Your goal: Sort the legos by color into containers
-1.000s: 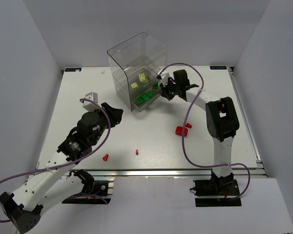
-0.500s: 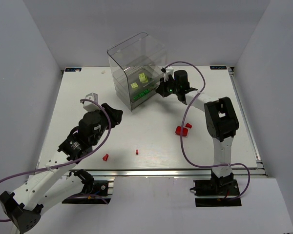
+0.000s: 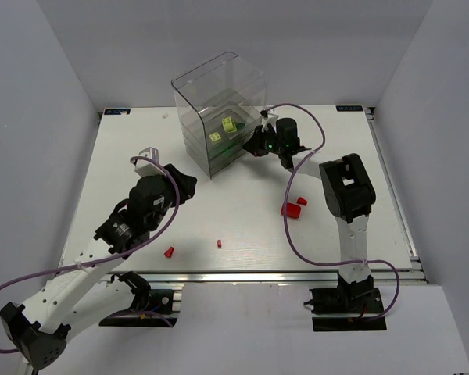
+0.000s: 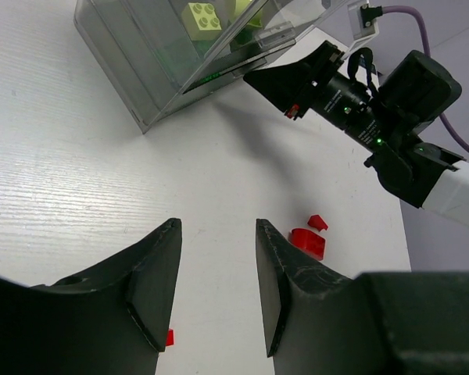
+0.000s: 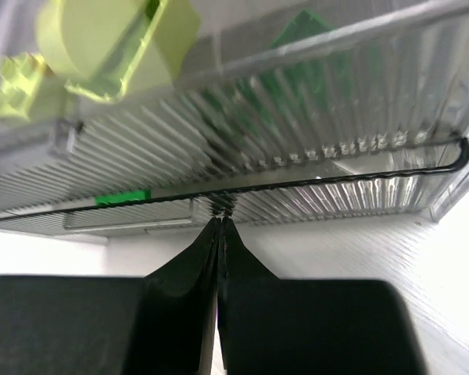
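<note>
The containers are clear drawers stacked in a hooded unit at the back centre. Pale yellow-green legos lie in an upper drawer, and dark green legos in the one below. My right gripper is shut and empty. Its tips touch the ribbed front of a pushed-in drawer. My left gripper is open and empty above the table, at the left. Two red legos lie mid-right, and also show in the left wrist view. Two tiny red legos lie near the front.
A purple cable loops over the table beside the right arm. The table's front rail runs along the near edge. A small white piece sits at the back left.
My right gripper has moved left toward the unit and slid the pulled-out drawer of green legos in. The left arm has barely moved.
</note>
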{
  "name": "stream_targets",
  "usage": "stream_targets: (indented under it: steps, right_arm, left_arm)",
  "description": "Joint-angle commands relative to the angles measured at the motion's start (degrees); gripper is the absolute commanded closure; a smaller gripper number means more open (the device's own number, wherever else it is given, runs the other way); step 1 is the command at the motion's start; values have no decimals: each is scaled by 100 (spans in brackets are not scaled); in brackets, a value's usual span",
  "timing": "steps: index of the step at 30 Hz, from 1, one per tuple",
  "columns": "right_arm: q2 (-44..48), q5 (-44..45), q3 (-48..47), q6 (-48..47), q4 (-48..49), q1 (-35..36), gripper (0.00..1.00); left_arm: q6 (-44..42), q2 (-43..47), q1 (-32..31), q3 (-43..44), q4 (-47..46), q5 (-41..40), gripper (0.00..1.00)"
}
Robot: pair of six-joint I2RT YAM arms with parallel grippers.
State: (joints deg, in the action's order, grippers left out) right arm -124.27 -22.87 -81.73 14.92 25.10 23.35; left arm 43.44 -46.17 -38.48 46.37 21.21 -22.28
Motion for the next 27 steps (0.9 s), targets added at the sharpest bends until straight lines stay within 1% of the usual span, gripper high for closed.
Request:
stream_targets:
  steps: [1, 5, 9, 13, 15, 17, 24, 25, 27]
  right_arm:
    - [-97, -217, -124, 547, 889, 2, 100]
    - [-142, -349, -18, 811, 1373, -6, 100]
    - [-203, -525, -71, 960, 1427, -6, 100]
    - [-168, -762, -36, 1031, 1208, -68, 100]
    - [-133, -824, 87, 1057, 1137, -85, 89]
    - [-80, -920, 184, 1127, 1076, -112, 82]
    - [-1, -1070, 544, 1584, 1067, -182, 79]
    - [8, -1070, 579, 1628, 1067, -199, 78]
    - [-10, -1122, 606, 1820, 1119, -217, 72]
  left_arm:
    - [42, -15, -28, 188, 67, -74, 47]
    - [33, -50, -28, 180, 50, -83, 47]
    - [33, -32, -28, 153, 50, -92, 47]
    - [59, 20, -28, 83, 15, -101, 47]
    - [94, 56, -28, 22, 6, -101, 47]
    - [129, 73, -28, -14, -12, -83, 47]
    - [130, 82, -28, -40, -3, -83, 46]
    - [138, 91, -28, -49, -12, -75, 46]
    - [138, 65, -28, -58, -12, -83, 46]
